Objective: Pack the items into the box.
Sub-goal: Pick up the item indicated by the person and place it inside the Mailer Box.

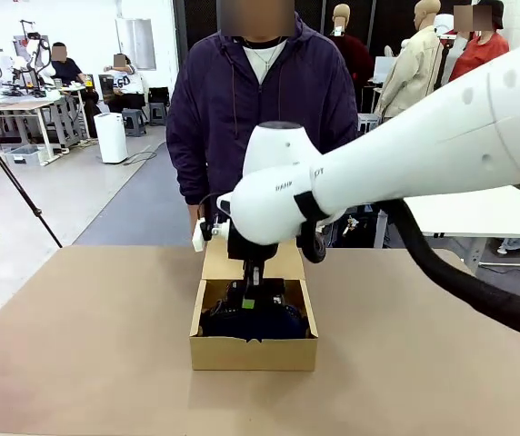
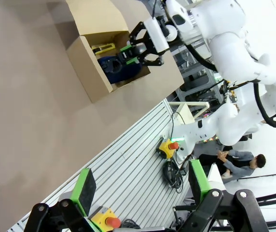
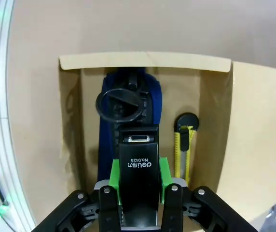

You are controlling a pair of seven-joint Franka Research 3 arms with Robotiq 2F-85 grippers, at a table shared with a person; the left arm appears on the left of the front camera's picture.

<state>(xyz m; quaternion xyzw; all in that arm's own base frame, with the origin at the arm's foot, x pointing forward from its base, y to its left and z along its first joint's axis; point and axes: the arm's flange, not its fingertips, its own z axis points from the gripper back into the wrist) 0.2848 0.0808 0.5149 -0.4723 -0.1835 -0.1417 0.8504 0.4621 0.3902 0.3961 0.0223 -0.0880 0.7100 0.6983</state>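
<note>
Above the brown table [image 1: 87,345], my right claw [image 3: 138,175] hangs in the open cardboard box [image 3: 145,60], clamped on the black stapler [image 3: 138,154] over the navy pouch [image 3: 155,99]. The yellow knife [image 3: 182,147] lies beside the pouch. My left claw [image 2: 142,186] is spread apart and empty.

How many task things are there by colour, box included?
Navy: 1, the pouch, in the box.
Yellow: 1, the knife, in the box beside the pouch.
Black: 1, the stapler, held by the right gripper above the pouch.
Brown: 1, the box.
Total: 4.
</note>
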